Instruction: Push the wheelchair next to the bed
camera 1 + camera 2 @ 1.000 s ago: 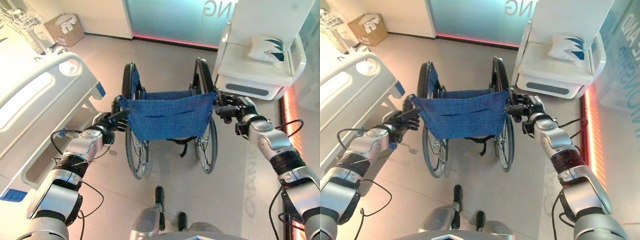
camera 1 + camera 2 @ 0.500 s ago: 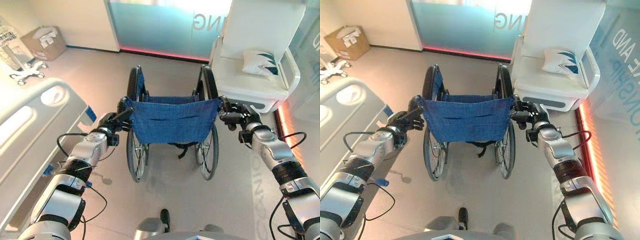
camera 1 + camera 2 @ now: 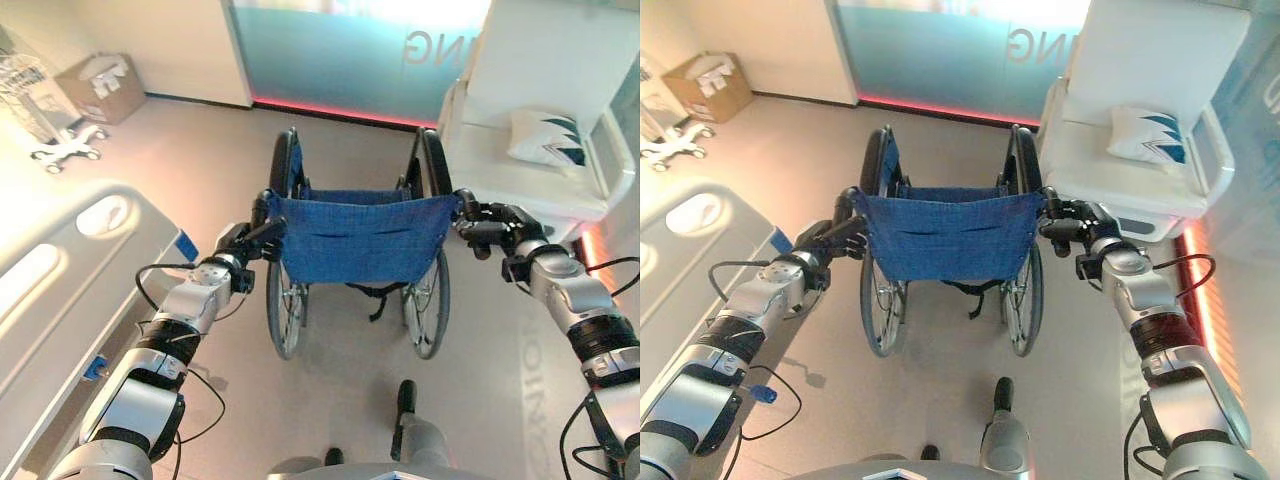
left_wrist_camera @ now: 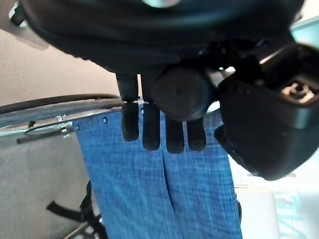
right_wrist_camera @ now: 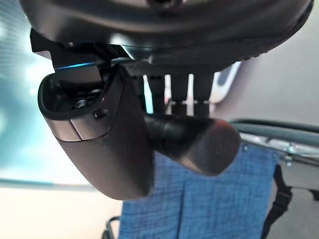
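The black-framed wheelchair with the blue fabric backrest (image 3: 360,238) stands on the grey floor directly ahead of the robot, its back toward the robot and its front facing the far glass wall. Its long axis runs straight away from the robot, roughly parallel to the side rail of the white hospital bed (image 3: 60,290), which lies to the robot's left with a strip of bare floor between bed and chair.

Left hand (image 3: 240,243) — fingers curled round the left push handle; the left wrist view shows them folded over the round black grip, with the blue fabric just past them. Right hand (image 3: 492,226) — clamped likewise on the right push handle, the grip end showing in the right wrist view. Both arms reach forward at a similar stretch; the left hand is on the side nearer the bed.

Judgement: the chair is beside the bed's foot end but not yet close alongside it. The coming move turns on the bed lying left of the chair's line of travel, so the push should bear left, the right arm driving more than the left.

Count:
- wheelchairs: one, two large rear wheels visible
- beds: one
- white padded armchair (image 3: 540,120) at far right: one, carrying one white cushion with dark blue pattern (image 3: 545,138)
- cardboard box (image 3: 100,85) by the far wall: one
- wheeled white stand (image 3: 60,150) at far left: one
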